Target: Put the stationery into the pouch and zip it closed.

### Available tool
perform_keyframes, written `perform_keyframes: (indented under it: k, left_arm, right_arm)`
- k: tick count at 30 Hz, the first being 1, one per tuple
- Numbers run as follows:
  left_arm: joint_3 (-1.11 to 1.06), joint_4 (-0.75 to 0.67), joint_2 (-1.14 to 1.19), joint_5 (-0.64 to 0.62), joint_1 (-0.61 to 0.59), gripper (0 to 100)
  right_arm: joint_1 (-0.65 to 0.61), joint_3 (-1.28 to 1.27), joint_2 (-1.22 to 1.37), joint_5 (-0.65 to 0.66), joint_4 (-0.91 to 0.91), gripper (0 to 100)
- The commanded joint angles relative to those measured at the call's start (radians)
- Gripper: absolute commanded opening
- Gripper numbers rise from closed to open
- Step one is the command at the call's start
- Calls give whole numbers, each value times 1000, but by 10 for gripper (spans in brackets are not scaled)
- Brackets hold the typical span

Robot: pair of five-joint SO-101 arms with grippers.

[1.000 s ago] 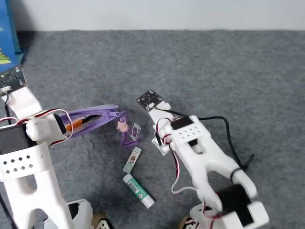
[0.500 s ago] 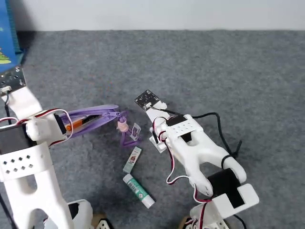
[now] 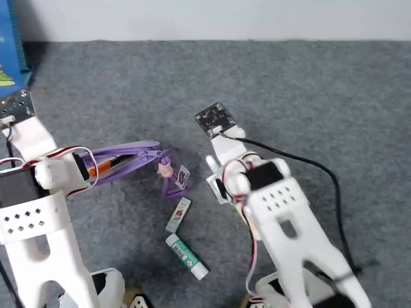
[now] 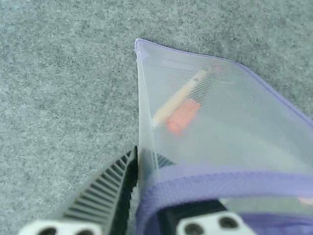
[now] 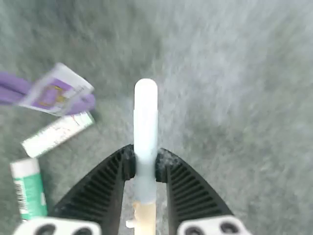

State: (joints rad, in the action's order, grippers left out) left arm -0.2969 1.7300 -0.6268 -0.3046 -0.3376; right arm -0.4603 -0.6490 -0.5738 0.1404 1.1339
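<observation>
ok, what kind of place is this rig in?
Likely a lab or hobby bench for robot trials: a grey felt-like table cover below a plain white wall, a white left arm and right arm with bare wiring, and stationery props like a pouch and glue stick.

arms (image 3: 45, 250): white plastic (perforated panels) | jaws: black, ribbed | cables (image 3: 302, 160): black, red-white

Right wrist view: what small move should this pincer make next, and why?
Probably carry the white capped stick, clamped in the right pincer, toward the translucent purple-edged pouch that the left pincer holds; the stick is gripped but apart from the pouch.
</observation>
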Motion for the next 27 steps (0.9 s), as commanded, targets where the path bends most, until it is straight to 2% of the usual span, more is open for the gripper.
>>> perform_keyframes:
  k: [1, 9, 14, 27]
  left_arm:
    - [15, 6, 12, -8, -2, 13]
    - [15, 6, 12, -8, -2, 13]
    - [5, 6, 12, -8, -2, 13]
    - [-22, -21, 8, -8, -2, 13]
  right_arm:
    - [-48, 15, -171, -20, 12, 8]
    - [-232, 18, -412, -138, -58, 8]
    - [-286, 15, -499, -163, -257, 8]
    - [-463, 0, -504, -160, -756, 8]
